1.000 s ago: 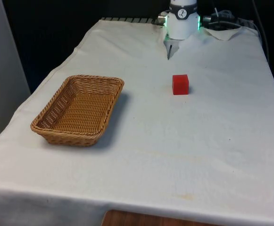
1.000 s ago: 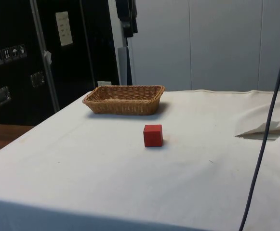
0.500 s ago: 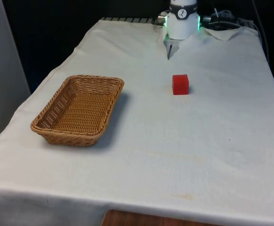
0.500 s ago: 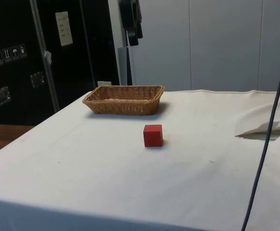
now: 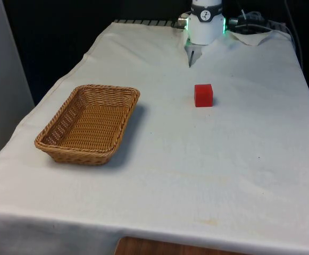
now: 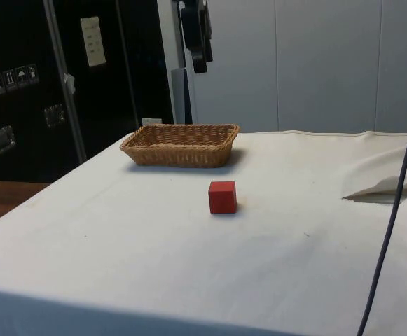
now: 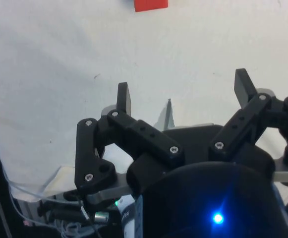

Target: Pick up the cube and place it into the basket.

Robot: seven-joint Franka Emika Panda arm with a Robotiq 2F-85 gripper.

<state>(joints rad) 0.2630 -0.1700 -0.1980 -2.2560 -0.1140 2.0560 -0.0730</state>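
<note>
A red cube [image 5: 203, 95] sits on the white cloth toward the far end of the table, also seen in the side view [image 6: 222, 197] and the wrist view [image 7: 150, 5]. A brown wicker basket [image 5: 109, 89] lies at the front view's left, with nothing in it; the side view shows its wall [image 6: 178, 154] behind the cube. My black gripper [image 6: 200, 66] hangs high above the table, well above cube and basket. In the wrist view the gripper [image 7: 183, 91] is open, its fingers [image 7: 124, 96] wide apart and holding nothing.
The robot's white base [image 5: 205, 24] stands at the table's far end, with bunched cloth [image 5: 255, 37] beside it. A dark cable [image 6: 392, 210] hangs across the side view's right. Bare cloth stretches between cube and basket.
In the side view the gripper has come lower and a little to the right. Cube and basket have not moved.
</note>
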